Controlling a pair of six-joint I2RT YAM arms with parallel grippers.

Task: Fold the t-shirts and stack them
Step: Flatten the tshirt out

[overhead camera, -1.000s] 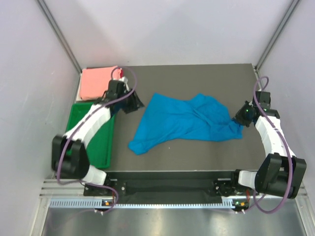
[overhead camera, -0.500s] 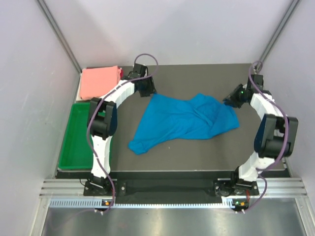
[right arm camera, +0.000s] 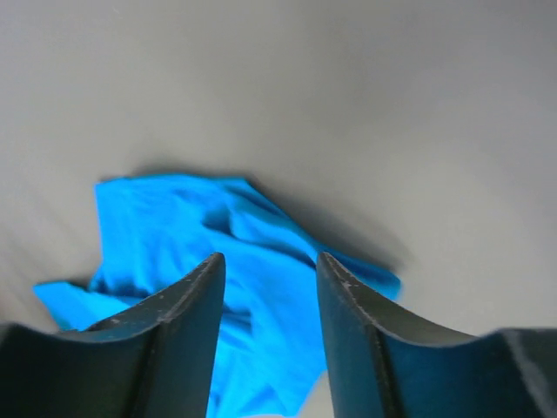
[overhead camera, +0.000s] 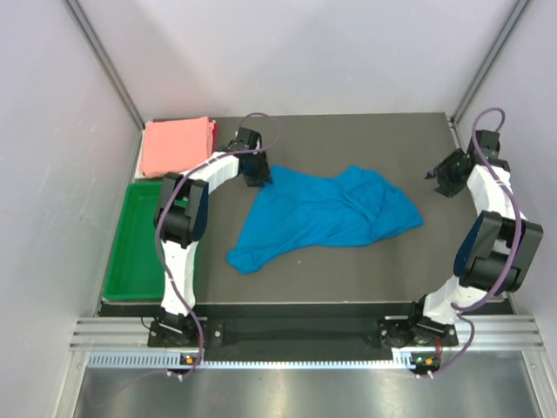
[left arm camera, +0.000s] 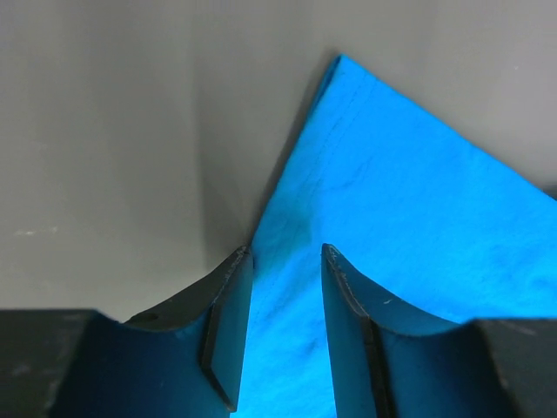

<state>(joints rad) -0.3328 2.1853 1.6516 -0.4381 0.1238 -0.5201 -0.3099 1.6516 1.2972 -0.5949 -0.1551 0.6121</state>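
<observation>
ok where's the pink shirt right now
In the top view the pink shirt lies folded at the far left corner of the table, just behind the green tray and left of the blue shirt.

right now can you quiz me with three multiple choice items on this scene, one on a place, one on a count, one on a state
1. Where is the pink t-shirt?
A. far left corner, beyond the green tray
B. inside that tray
C. near right corner

2. How many t-shirts are in view?
A. one
B. two
C. three

3. The right hand is
A. shut on cloth
B. open, holding nothing
C. out of view

Answers:
1 A, the top view shows it lying folded past the tray.
2 C, the pink one, the red one under it, plus the blue t-shirt.
3 B, its jaws stand apart with nothing between them, and the blue t-shirt lies off beyond.
</observation>
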